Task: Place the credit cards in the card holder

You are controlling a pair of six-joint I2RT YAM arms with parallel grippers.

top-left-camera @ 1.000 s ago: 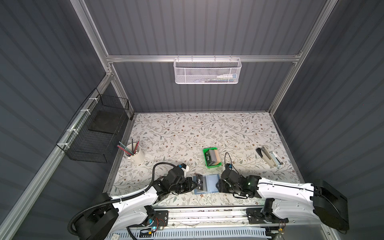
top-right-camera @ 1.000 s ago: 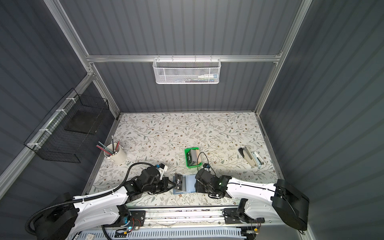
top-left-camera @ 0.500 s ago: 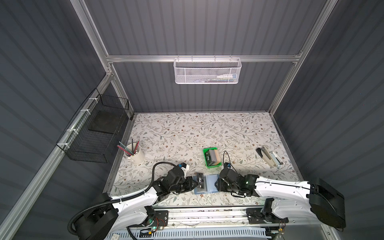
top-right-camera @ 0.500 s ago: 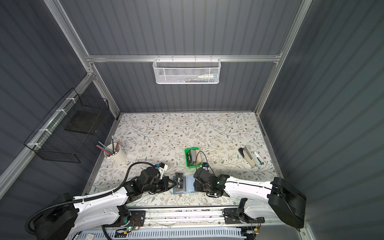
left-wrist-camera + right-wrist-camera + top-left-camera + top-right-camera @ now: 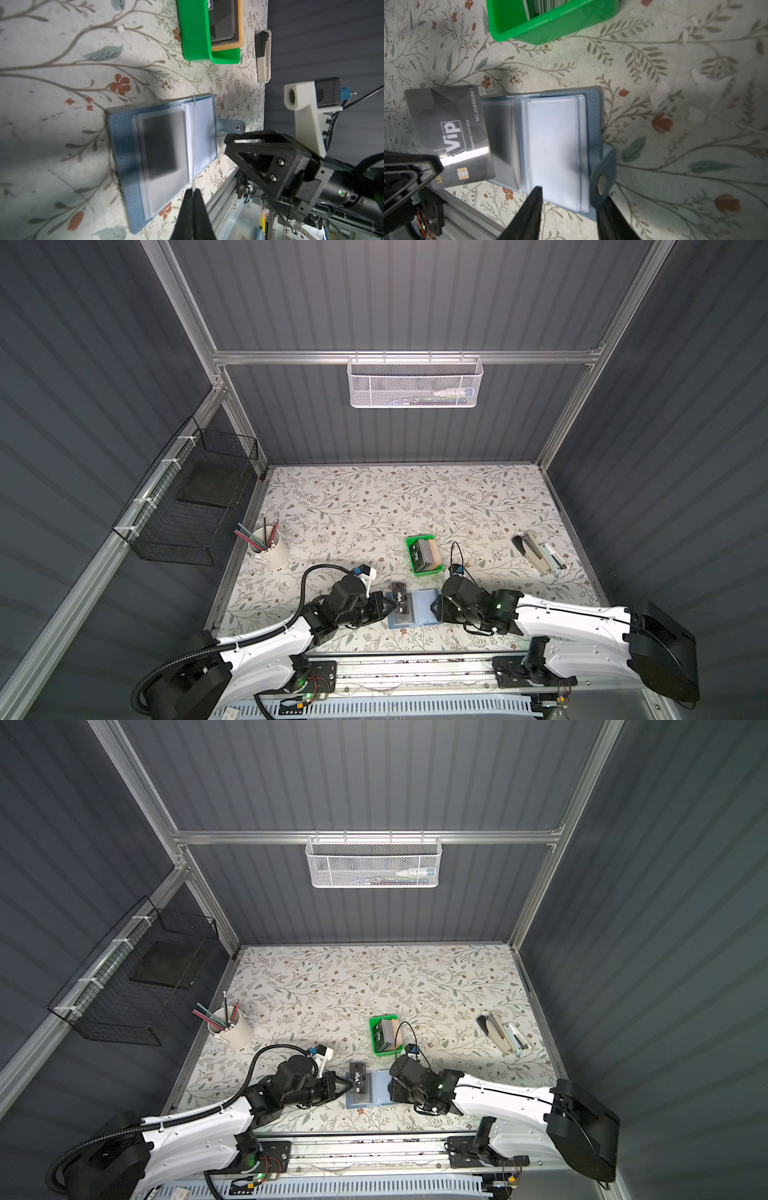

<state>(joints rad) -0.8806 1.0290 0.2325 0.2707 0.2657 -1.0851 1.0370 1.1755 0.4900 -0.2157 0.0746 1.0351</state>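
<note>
- One dark VIP card [image 5: 450, 133] is clamped between the closed fingers of the left gripper [image 5: 192, 191], pinched at its near left corner. It is lifted off the table and overhangs the left edge of the card holder [image 5: 422, 608].
- The holder lies open and flat near the front rail [image 5: 415, 664], between the two arms, with its clear sleeves facing up and its snap tab [image 5: 604, 176] sticking out to the right.
- The card's long axis runs near to far, matching the long side of the sleeves, so I judge a short slide to the right is what remains. The left arm is the one placed to make it.
- A dark patch shows on the left sleeve; I cannot tell whether it is shadow or a card already inside.
- The right gripper [image 5: 571, 195] has its jaws apart, straddling the near right corner of the holder beside the tab. Contact is unclear.
- The remaining credit cards [image 5: 428, 556] stand in the green tray [image 5: 410, 556], just beyond the holder.
- Room is tight: tray on the far side, rail on the near side, right gripper on the right. Open floral table lies far and left; the stapler [image 5: 538, 556] and pencil cup [image 5: 270, 551] sit well apart.
</note>
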